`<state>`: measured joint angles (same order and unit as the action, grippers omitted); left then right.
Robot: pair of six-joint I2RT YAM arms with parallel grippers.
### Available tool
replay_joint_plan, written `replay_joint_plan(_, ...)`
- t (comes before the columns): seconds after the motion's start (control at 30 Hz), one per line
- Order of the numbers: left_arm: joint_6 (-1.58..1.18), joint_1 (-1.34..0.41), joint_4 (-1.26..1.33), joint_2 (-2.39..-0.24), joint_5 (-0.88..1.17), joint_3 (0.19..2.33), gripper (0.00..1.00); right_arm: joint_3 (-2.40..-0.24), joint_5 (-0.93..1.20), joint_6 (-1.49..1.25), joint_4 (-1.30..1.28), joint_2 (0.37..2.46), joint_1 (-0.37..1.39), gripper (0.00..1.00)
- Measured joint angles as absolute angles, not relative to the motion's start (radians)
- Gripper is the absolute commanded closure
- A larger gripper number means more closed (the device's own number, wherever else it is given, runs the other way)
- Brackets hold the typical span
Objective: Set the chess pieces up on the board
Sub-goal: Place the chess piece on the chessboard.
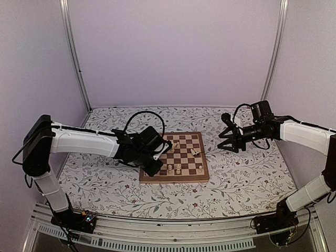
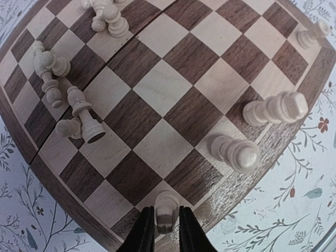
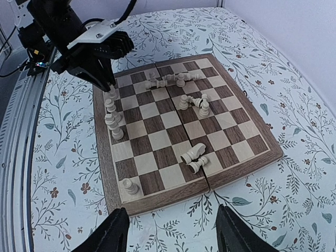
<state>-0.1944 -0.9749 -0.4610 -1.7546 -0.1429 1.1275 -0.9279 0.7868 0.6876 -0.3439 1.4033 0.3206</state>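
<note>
Pale chess pieces [image 3: 203, 108], several toppled, on the board [image 3: 157, 125]; left tool [image 2: 167, 212] clasps an upright piece [image 2: 167, 202], right tool [image 3: 172, 210] gapes

- The table [image 1: 105, 184] is being covered from edge to edge by a pale cover [image 3: 294, 79] printed with leafy sprigs and small red flowers.
- The board [image 1: 173, 179] is lying flat on the cover, near the middle, with cover being left showing on all four sides.
</note>
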Motion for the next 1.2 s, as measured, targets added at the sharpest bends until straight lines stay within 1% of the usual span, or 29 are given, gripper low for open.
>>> replay_joint_plan(0.13,-0.191,-0.974,-0.470,-1.755,-0.134,1.152,0.89,-0.928,0.789,0.690,-0.347,1.409,0.321,0.41)
replay_joint_plan(0.17,-0.191,-0.972,-0.474,-1.755,-0.129,1.158,0.88,-0.928,0.789,0.690,-0.349,1.409,0.321,0.41)
replay_joint_plan(0.27,-0.191,-0.970,-0.480,-1.755,-0.117,1.166,0.82,-0.928,0.793,0.692,-0.352,1.409,0.321,0.41)
replay_joint_plan(0.33,-0.191,-0.970,-0.491,-1.755,-0.112,1.166,0.81,-0.928,0.794,0.692,-0.352,1.409,0.321,0.41)
replay_joint_plan(0.47,-0.191,-0.968,-0.500,-1.755,-0.111,1.166,0.82,-0.928,0.795,0.692,-0.352,1.409,0.321,0.41)
replay_joint_plan(0.53,-0.191,-0.967,-0.502,-1.757,-0.111,1.166,0.77,-0.928,0.795,0.692,-0.352,1.409,0.321,0.41)
replay_joint_plan(0.57,-0.189,-0.967,-0.503,-1.759,-0.110,1.167,0.77,-0.928,0.795,0.692,-0.352,1.409,0.321,0.41)
replay_joint_plan(0.8,-0.188,-0.965,-0.518,-1.784,-0.098,1.169,0.85,-0.928,0.796,0.692,-0.353,1.409,0.321,0.41)
replay_joint_plan(1.2,-0.196,-0.964,-0.565,-1.777,-0.098,1.177,0.87,-0.928,0.796,0.692,-0.358,1.409,0.321,0.41)
